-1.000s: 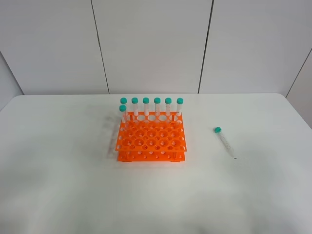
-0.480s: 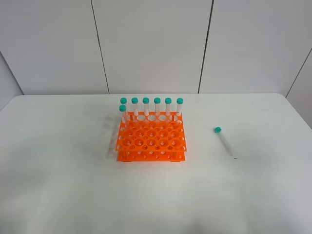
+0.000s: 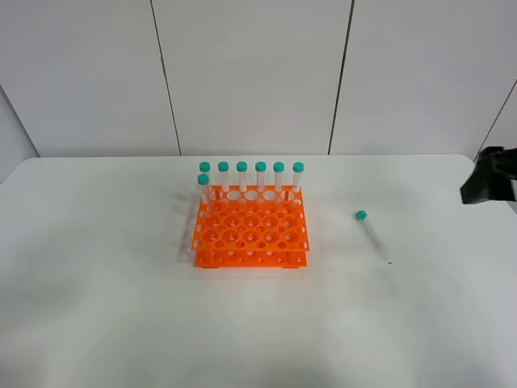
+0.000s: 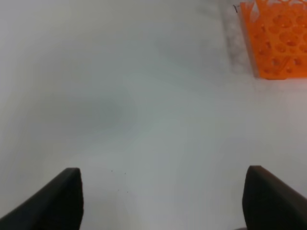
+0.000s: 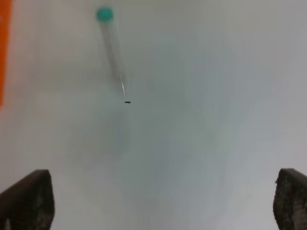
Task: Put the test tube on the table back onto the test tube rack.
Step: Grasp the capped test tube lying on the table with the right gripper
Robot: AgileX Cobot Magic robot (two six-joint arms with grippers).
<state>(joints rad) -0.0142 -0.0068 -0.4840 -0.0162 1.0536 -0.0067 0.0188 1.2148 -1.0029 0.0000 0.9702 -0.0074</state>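
The test tube (image 3: 372, 235), clear with a teal-green cap, lies flat on the white table (image 3: 97, 291) to the right of the orange test tube rack (image 3: 250, 230). Several identical tubes (image 3: 251, 178) stand in the rack's back row and left side. My right gripper (image 5: 160, 201) is open and empty above the table, with the lying tube (image 5: 111, 48) ahead of it and apart from it. Part of my right arm (image 3: 488, 176) shows at the right edge of the exterior view. My left gripper (image 4: 163, 201) is open and empty over bare table, and a rack corner (image 4: 278, 38) shows far ahead.
A sliver of the orange rack (image 5: 4, 48) shows at the edge of the right wrist view. A white panelled wall (image 3: 250, 73) stands behind the table. The table's right edge runs close to the right arm.
The right arm has come into the exterior view at the right edge. The lying tube and the rack have not moved.
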